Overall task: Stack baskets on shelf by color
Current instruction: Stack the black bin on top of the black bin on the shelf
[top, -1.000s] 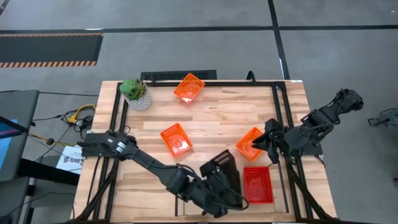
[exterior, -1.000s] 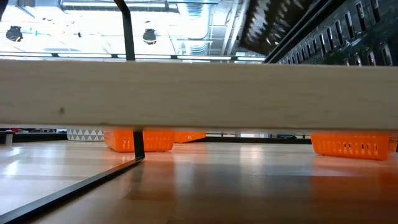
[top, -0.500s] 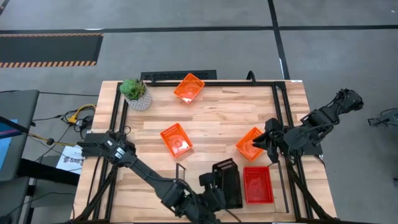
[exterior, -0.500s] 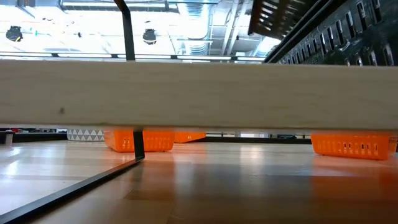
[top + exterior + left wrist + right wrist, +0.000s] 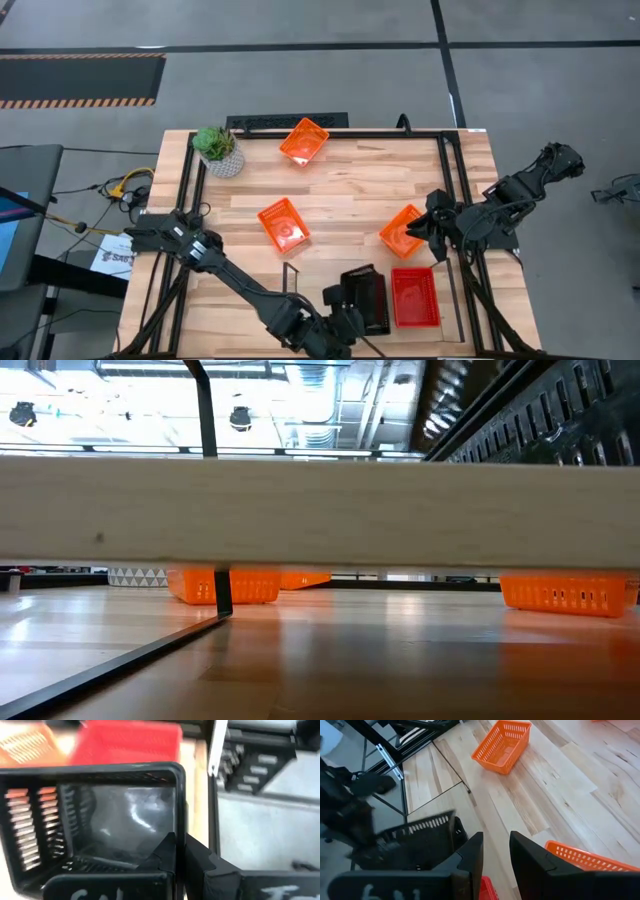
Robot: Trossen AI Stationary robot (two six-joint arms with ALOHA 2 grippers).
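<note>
A black mesh basket [image 5: 364,300] sits in the left gripper [image 5: 340,308], a red basket [image 5: 414,297] just beside it. Three orange baskets [image 5: 283,223] lie farther off on pale wood.

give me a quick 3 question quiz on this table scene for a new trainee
1. True or false: the left hand is shut on the rim of a black basket.
2. How many orange baskets lie on the table in the overhead view? A) one B) three C) five
3. Fill in: right beside the black basket, on the right arm's side, lies a ____ basket.

Key:
1. True. The left wrist view shows the fingers pinched on the rim.
2. B: one near the plant, one mid-table, one by the right hand.
3. Red.
</note>
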